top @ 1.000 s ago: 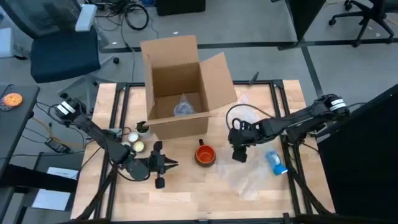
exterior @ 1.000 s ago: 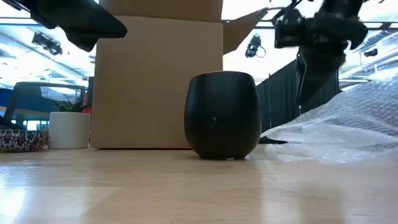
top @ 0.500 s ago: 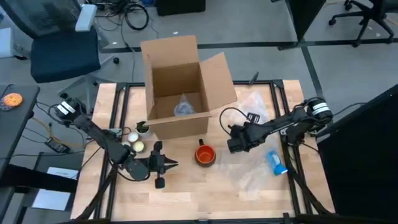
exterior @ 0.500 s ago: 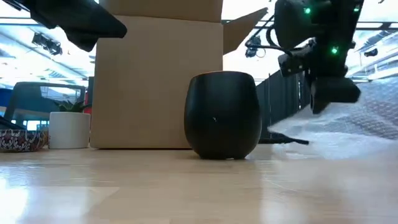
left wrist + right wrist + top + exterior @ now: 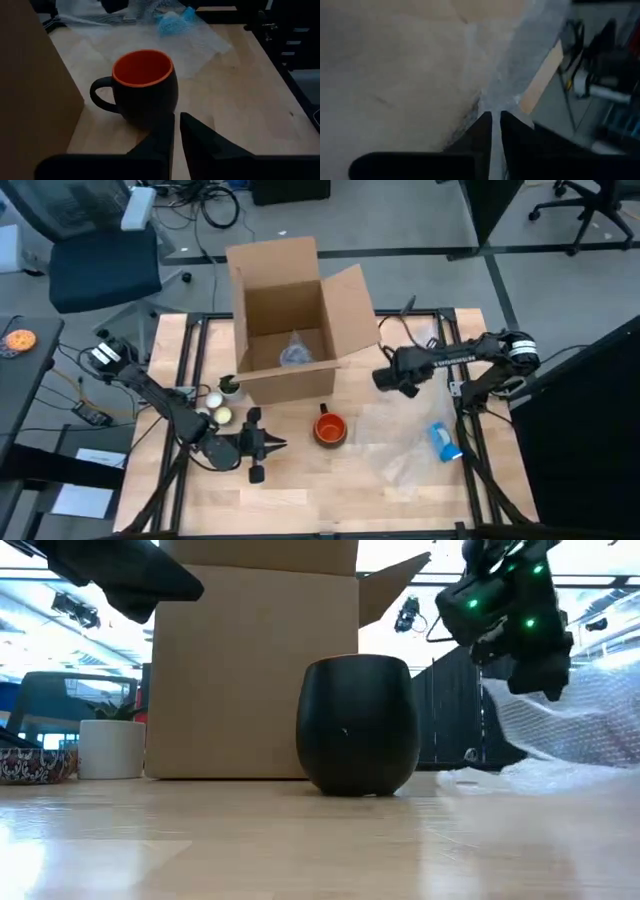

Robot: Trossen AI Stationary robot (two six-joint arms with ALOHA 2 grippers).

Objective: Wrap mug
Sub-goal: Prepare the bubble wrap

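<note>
Barely begun, by the look of things. Mug (image 5: 330, 429) still bare, upright on the worktop (image 5: 300, 500) just in front of the box (image 5: 290, 315), orange inside showing, handle toward the box, no wrap touching it on any side.

Bubble wrap (image 5: 410, 445) spread flat and crumpled on the worktop to the right of the mug, near but apart from it, with a blue thing (image 5: 444, 442) lying on its far right part. One edge lifted: in the low view the sheet (image 5: 580, 730) rises from the worktop up to the right hand (image 5: 535, 675), and the right wrist view shows the fingers pressed together on a pinch of film (image 5: 520, 65). Right hand (image 5: 385, 379) thus closed on the wrap, held above the worktop beside the box's open flap, to the right of and beyond the mug.

Left hand (image 5: 262, 444) low over the worktop to the left of the mug, pointed at it; fingers (image 5: 165, 137) nearly together with a thin gap, gripping nothing, tips just short of the mug (image 5: 144, 87).

Done so far, judging from this: sheet gripped and one edge raised. Left to do: bring sheet and mug together, fold the film around the mug, close it over. Box open, something pale already inside; packing probably a later matter.
</note>
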